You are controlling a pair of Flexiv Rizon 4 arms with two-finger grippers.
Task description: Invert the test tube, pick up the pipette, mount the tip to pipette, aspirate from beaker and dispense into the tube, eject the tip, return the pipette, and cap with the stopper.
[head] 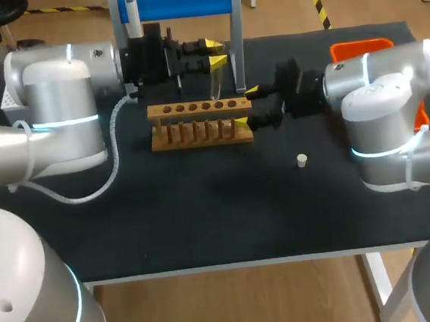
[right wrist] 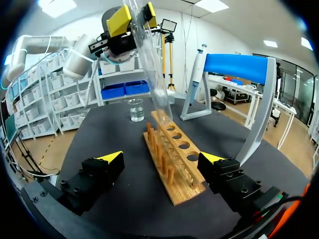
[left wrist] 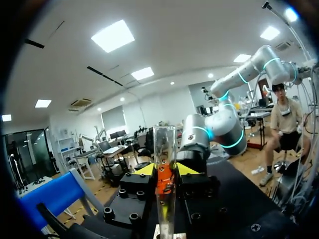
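Pipette point(head: 130, 8): upper left of centre, hanging on the left post of the blue stand point(head: 177, 1).
Left gripper point(head: 216, 54): upper middle, just below the stand. My yellow tips are pinched on the test tube point(head: 214, 83).
Test tube: clear glass, tilted, its lower end just above the rack's far end.
Rack point(head: 200, 123): wooden, centre of frame, with a row of holes along the top.
Right gripper point(head: 248, 107): right of centre, fingers spread wide either side of the rack's right end, gripping nothing.
Stopper point(head: 302, 160): small and pale, on the mat lower right of the rack, well apart.
Bin point(head: 360, 46): orange, upper right, behind my right arm.
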